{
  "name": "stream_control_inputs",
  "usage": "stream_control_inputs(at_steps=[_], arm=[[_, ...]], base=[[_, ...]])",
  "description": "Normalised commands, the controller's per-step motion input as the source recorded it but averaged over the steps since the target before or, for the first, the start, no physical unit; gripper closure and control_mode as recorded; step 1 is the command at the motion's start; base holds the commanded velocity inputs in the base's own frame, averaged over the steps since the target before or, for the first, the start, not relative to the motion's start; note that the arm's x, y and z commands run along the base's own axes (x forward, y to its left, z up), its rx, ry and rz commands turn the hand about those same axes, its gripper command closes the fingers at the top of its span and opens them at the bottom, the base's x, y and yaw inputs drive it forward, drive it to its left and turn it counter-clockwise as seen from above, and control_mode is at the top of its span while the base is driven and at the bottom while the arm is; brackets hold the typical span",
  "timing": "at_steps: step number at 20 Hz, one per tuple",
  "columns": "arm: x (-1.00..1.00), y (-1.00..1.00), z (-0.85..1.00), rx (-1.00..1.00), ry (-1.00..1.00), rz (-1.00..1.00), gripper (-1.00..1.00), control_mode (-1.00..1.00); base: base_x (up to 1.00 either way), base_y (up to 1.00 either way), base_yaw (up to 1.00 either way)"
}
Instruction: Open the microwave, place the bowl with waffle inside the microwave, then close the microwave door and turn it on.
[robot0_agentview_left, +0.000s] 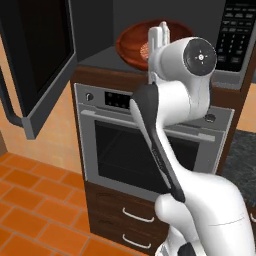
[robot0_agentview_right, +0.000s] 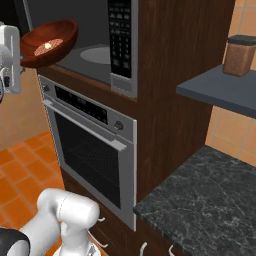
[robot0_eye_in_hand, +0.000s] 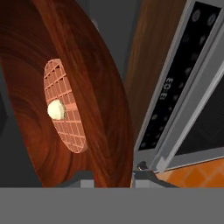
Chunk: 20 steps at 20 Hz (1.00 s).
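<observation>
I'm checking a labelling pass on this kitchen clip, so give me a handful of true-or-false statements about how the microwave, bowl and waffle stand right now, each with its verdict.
1. The microwave door stands open. True.
2. The bowl rests flat on the turntable. False: it is held tilted at the front of the microwave opening, with the gripper clamped on its rim.
3. The waffle lies inside the bowl. True.
4. The oven below has its door pulled down. False: the oven door is closed.
5. The keypad panel sits on the left of the cavity. False: it is on the right.
</observation>
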Motion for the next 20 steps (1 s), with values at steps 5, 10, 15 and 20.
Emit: stream_control_inputs(at_steps=[5, 10, 15, 20], arm=[[0.53, -0.15, 0.00, 0.00, 0.00, 0.00, 1.00, -1.00], [0.50, -0.29, 0.00, 0.00, 0.00, 0.00, 1.00, -1.00], [0.64, -0.17, 0.00, 0.00, 0.00, 0.00, 1.00, -1.00], [0.56, -0.28, -0.03, 0.00, 0.00, 0.00, 1.00, -1.00]], base=[[0.00, 0.00, 0.00], [0.00, 0.00, 0.00], [0.00, 0.00, 0.00], [0.00, 0.00, 0.00]])
